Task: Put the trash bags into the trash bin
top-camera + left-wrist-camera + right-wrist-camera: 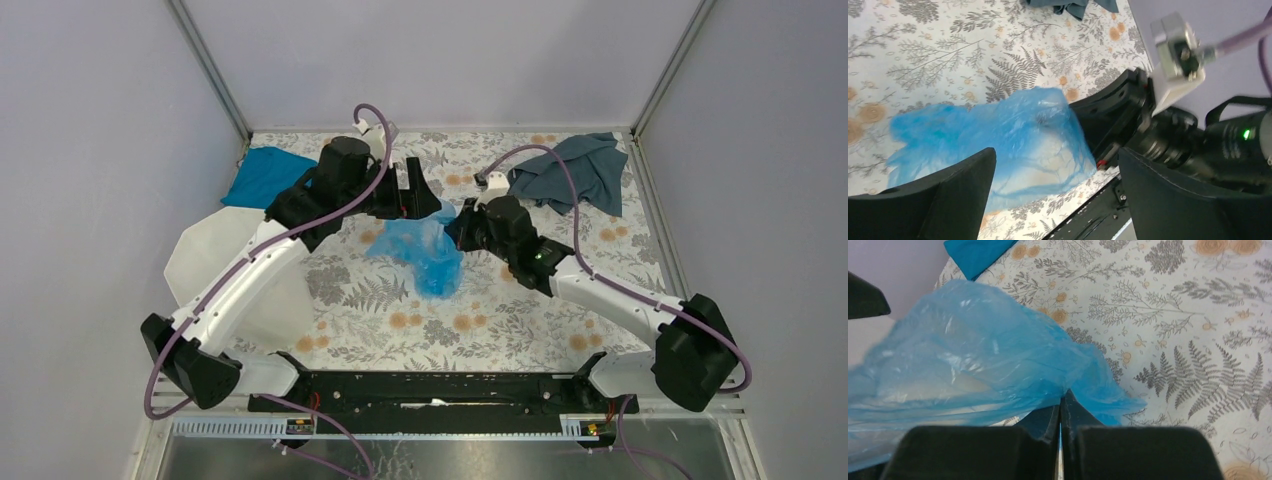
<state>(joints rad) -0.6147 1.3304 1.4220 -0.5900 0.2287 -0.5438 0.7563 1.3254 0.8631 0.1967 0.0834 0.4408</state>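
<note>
Both arms extend forward and inward, wrists converging at centre. Left arm (pixel 250 270): forearm raised, left jaws spread wide apart. Right arm (pixel 610 290): forearm low, right jaws pressed together, pinching film of the trash bag (pixel 973 350).

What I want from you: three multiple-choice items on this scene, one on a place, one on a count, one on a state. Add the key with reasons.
1. Where is the trash bin?
A. at the left side of the table
B. in the far right corner
C. in the middle, between the arms

2. How many cloths lie on the table?
A. one
B. two
C. four

3. The right end effector is:
A. wide open
B. shut on the trash bag
C. shut on nothing

Key:
1 A: it sits at the left, partly under the left arm.
2 B: a teal cloth lies far left and a grey-blue cloth far right.
3 B: its wrist view shows the fingers closed, with blue film pinched between them.
</note>
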